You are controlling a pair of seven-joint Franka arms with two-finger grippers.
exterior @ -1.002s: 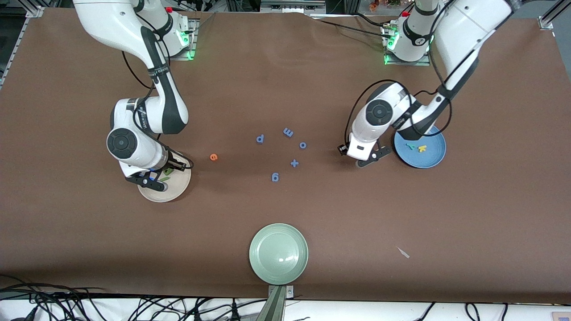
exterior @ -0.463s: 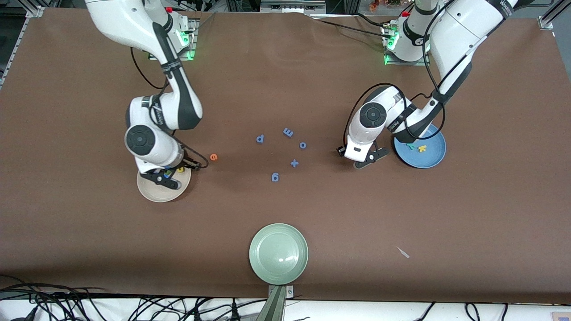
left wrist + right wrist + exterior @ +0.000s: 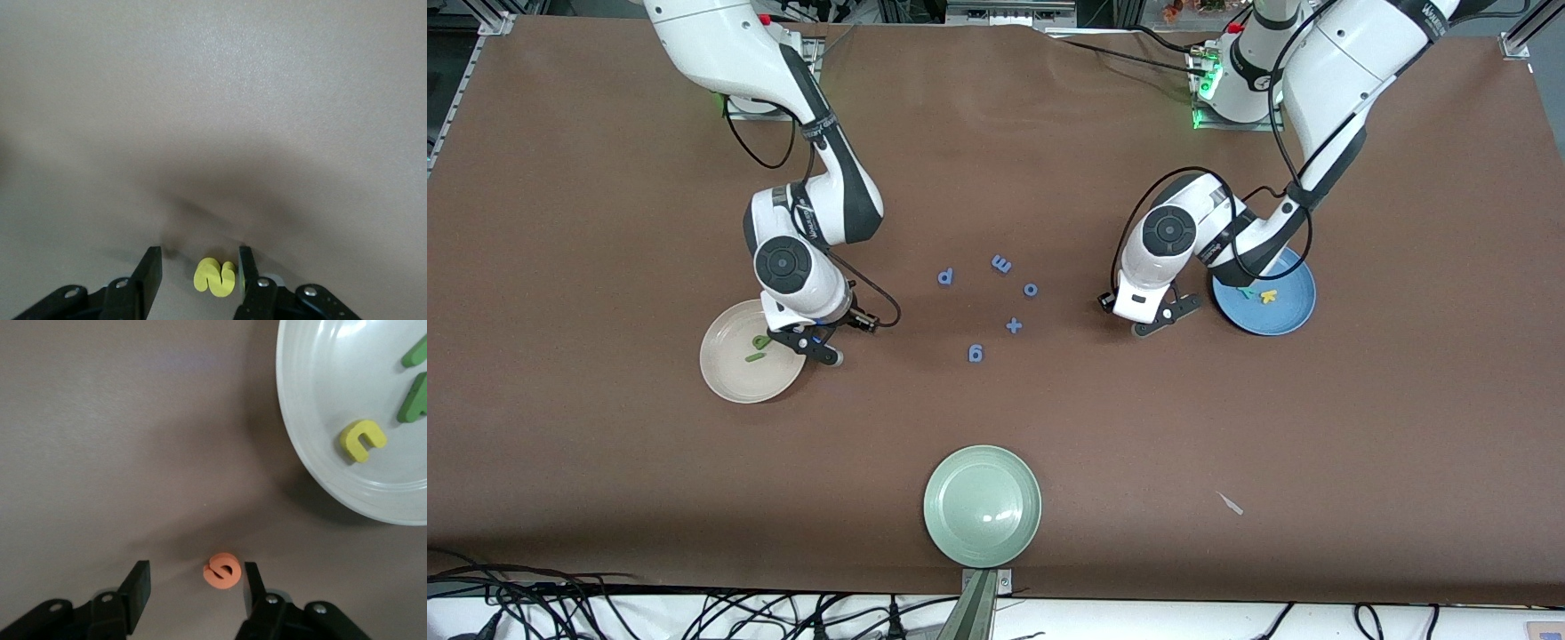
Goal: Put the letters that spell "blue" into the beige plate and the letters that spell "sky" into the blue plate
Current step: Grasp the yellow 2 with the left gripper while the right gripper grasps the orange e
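My left gripper is low over the table, open, with the yellow s lying between its fingers, close to one of them. It sits beside the blue plate, which holds the teal y and yellow k. My right gripper is open around the orange e, which rests on the table. That gripper is at the rim of the beige plate. In the plate lie the yellow u, olive b and dark green l. The front view hides the s and e.
Several blue letters and a plus sign lie mid-table between the two plates. A pale green plate stands near the table's front edge. A small pale scrap lies toward the left arm's end.
My right arm has swung from over the beige plate toward the table's middle, and its gripper now straddles the orange e. The left arm shifted only slightly.
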